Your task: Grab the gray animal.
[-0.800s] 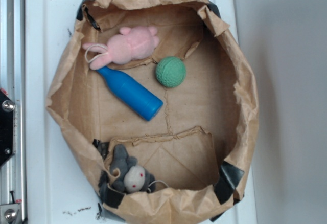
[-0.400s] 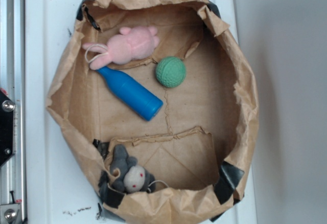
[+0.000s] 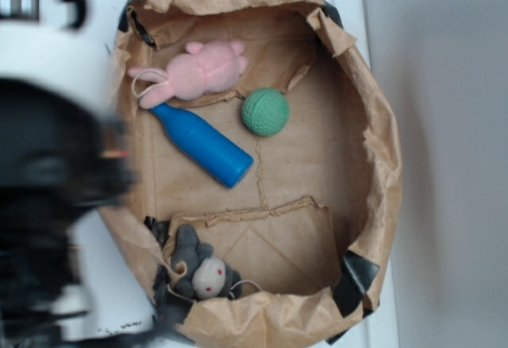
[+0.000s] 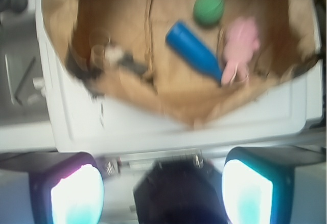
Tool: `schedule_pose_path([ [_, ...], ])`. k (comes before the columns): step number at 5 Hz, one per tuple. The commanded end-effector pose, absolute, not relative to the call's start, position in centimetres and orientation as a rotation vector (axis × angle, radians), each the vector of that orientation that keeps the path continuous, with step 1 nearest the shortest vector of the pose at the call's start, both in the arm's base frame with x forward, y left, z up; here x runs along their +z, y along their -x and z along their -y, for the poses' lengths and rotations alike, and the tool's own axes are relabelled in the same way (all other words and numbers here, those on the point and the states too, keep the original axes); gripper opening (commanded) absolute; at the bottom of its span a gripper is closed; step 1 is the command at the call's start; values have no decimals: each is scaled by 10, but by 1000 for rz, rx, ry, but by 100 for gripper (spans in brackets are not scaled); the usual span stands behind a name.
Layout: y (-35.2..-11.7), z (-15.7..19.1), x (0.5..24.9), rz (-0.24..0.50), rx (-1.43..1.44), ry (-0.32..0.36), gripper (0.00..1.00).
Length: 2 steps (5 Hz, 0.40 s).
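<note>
The gray animal [image 3: 202,272], a small dark plush with a pale face, lies in the near left corner of the brown paper bag [image 3: 373,125], against its wall. In the wrist view the gray animal [image 4: 115,55] is a blurred smudge at the upper left. My gripper [image 4: 162,191] is open; its two pale fingers [image 4: 76,196] stand wide apart with nothing between them. It hovers outside the bag over the white surface [image 4: 153,127]. In the exterior view only my blurred dark arm [image 3: 48,181] shows, left of the bag.
A pink plush bunny [image 3: 198,74], a blue bottle [image 3: 202,145] and a green ball [image 3: 265,112] lie in the far half of the bag. The bag's crumpled walls stand up all round. A raised paper fold [image 3: 262,209] crosses the floor.
My arm has swung into the exterior view at the left, blurred by motion; before, it was out of frame. The toys and the bag have not moved.
</note>
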State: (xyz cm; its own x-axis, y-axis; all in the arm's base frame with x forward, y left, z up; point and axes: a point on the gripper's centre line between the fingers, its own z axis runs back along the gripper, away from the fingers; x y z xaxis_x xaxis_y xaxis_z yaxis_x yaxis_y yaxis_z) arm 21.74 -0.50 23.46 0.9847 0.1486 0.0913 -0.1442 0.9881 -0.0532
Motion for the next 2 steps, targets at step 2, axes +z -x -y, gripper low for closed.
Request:
schedule_pose_path([
  [2, -285, -33, 191, -30, 637, 275, 100],
])
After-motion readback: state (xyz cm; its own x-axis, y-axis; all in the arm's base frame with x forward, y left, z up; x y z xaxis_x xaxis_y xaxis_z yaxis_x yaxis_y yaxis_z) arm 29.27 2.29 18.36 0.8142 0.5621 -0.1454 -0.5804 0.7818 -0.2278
